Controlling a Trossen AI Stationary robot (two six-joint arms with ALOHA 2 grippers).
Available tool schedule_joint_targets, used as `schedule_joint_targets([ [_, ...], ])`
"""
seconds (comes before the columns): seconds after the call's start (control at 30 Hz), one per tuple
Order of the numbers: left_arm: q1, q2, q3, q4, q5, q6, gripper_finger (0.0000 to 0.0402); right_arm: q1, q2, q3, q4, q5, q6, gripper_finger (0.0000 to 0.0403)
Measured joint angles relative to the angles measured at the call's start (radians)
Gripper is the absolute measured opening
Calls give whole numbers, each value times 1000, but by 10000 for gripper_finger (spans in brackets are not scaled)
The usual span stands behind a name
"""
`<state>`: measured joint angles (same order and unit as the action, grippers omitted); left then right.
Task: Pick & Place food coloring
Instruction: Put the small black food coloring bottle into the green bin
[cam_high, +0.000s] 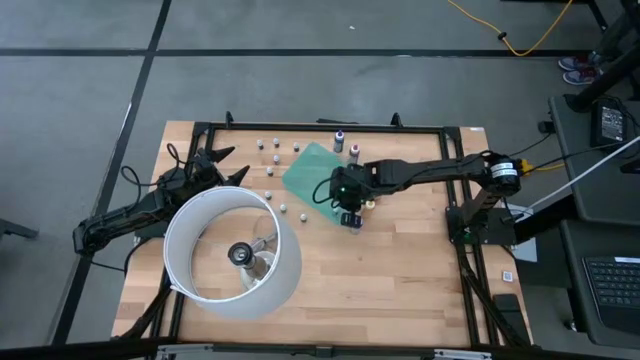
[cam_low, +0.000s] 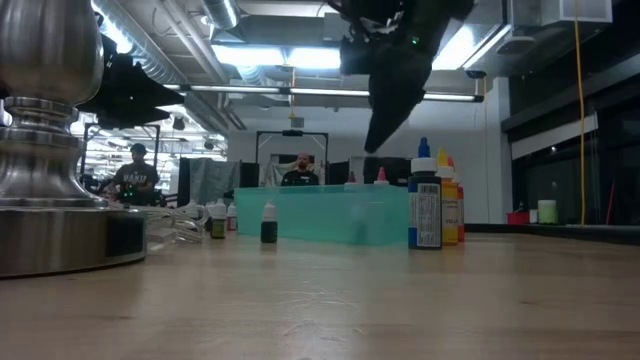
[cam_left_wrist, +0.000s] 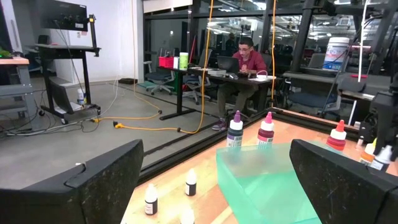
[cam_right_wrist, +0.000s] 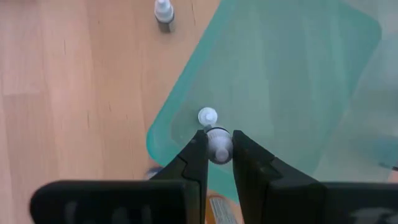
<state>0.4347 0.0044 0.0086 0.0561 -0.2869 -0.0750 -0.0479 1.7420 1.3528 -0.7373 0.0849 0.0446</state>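
My right gripper (cam_high: 348, 205) hangs over the near edge of the see-through green bin (cam_high: 312, 170), fingers pointing down, shut on one tiny food coloring bottle (cam_right_wrist: 219, 147). The low view shows it (cam_low: 378, 135) well above the table. Another white-capped bottle (cam_right_wrist: 208, 116) shows just beyond the held one. More small bottles (cam_high: 272, 150) stand on the wood near the far edge, and taller ones (cam_left_wrist: 234, 130) stand by the bin's far side. My left gripper (cam_left_wrist: 211, 186) waits open at the table's left, by the ring lamp. My right gripper pinches the tiny bottle by its pale cap (cam_right_wrist: 219, 142) between the two fingertips (cam_right_wrist: 198, 155), coming from above and pointing down. The cap hides the bottle's body. The fingers stand high above the table in the low view, so the bottle is lifted clear.
A big white ring lamp (cam_high: 190, 225) on a metal base (cam_low: 50, 150) takes up the table's near left. A dark labelled bottle (cam_low: 425, 212) and yellow-orange ones (cam_low: 447, 205) stand under the right gripper. A black frame rims the table. People sit at desks beyond the far edge.
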Motion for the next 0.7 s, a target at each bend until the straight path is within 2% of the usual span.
schedule_joint_targets([
  [0.23, 0, 0, 0, 0, 0, 0, 400, 0, 0, -3, 19, 75, 63, 57],
  [0.7, 0, 0, 0, 0, 0, 0, 400, 3, 50, -4, 19, 107, 264, 57],
])
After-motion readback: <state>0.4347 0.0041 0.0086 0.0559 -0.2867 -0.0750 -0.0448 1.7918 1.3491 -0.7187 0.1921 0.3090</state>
